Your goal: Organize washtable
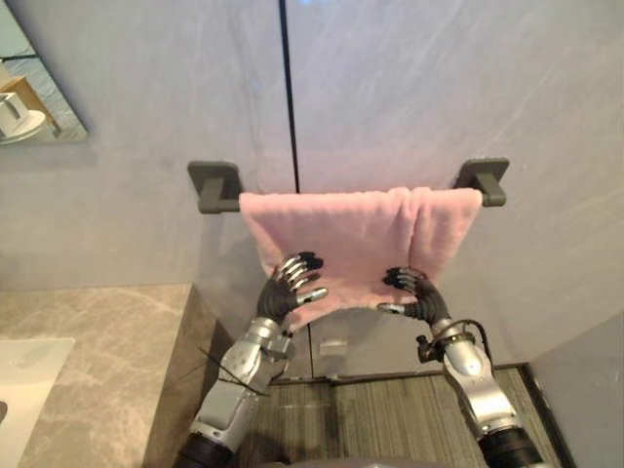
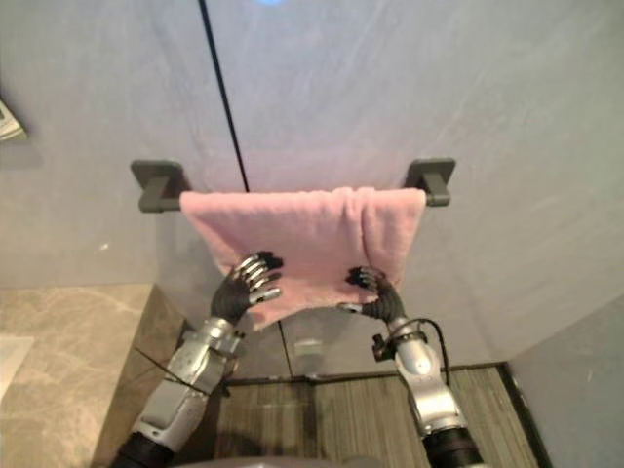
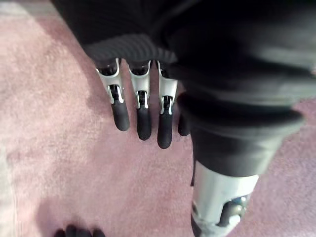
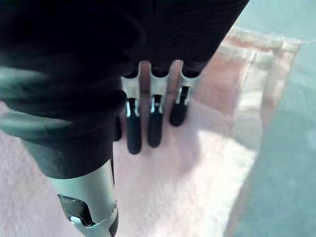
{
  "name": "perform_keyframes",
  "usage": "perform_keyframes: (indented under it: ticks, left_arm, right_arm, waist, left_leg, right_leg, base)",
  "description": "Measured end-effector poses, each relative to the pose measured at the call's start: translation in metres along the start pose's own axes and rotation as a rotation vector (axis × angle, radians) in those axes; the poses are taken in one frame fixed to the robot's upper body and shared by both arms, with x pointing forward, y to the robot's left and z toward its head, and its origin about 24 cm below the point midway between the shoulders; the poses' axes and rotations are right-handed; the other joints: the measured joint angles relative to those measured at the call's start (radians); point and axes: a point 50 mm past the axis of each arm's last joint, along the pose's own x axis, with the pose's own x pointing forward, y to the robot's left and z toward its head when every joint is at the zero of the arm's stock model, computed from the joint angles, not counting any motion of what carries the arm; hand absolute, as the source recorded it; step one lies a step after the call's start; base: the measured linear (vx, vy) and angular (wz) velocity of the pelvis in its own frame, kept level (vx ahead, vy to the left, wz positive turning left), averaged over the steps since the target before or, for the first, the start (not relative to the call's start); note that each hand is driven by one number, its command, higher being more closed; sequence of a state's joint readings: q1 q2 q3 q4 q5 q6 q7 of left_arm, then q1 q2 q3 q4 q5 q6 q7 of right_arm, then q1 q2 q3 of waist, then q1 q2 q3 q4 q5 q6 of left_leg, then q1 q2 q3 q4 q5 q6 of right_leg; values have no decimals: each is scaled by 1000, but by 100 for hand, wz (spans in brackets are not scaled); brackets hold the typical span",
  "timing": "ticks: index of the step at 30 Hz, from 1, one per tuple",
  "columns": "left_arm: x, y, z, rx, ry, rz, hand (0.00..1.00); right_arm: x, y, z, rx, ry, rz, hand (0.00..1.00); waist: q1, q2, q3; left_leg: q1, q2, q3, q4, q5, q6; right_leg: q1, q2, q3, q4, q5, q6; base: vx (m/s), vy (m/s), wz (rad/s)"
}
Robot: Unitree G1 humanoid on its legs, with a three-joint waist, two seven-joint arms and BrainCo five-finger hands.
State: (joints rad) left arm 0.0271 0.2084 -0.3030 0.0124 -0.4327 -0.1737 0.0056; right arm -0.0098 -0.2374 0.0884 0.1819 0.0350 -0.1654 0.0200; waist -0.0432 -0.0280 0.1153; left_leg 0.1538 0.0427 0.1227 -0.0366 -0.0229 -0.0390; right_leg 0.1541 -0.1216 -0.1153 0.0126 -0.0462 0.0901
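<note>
A: Fingers (image 3: 143,118) of the left hand (image 1: 285,292)?
B: Straight, dark tips flat against the pink towel (image 1: 341,234), grasping nothing. The right hand (image 1: 417,295) is the same.
A: And the towel?
B: Draped over the dark bar (image 1: 219,203) on the grey wall (image 1: 146,117), with both hands near its lower edge.

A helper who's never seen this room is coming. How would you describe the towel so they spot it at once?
On the grey wall, find the dark grey towel bar between two square brackets. The pink towel hangs over it, with the left hand and right hand on its lower part. It is the only pink, soft thing there.
</note>
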Motion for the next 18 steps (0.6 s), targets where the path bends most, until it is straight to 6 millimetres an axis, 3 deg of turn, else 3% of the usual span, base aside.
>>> perform_keyframes:
  ticks: [7,18]
  left_arm:
    - [-7,18,-2,-1,1,96,0]
    - [-30,39,-15,-10,59,212,0]
  right_arm:
    - [-8,-25,-6,63,17,-154,0]
    - [-36,-43,-29,142,103,-299,0]
  waist:
    - [-4,-14,-6]
    - [-2,-25,-13]
  left_leg:
    - [1,0,1,0,0,0]
    - [4,0,0,-1,0,0]
  right_leg:
    - [0,0,1,0,0,0]
    - [0,0,-1,0,0,0]
  base:
    - [0,0,0]
    - [-9,-4,0]
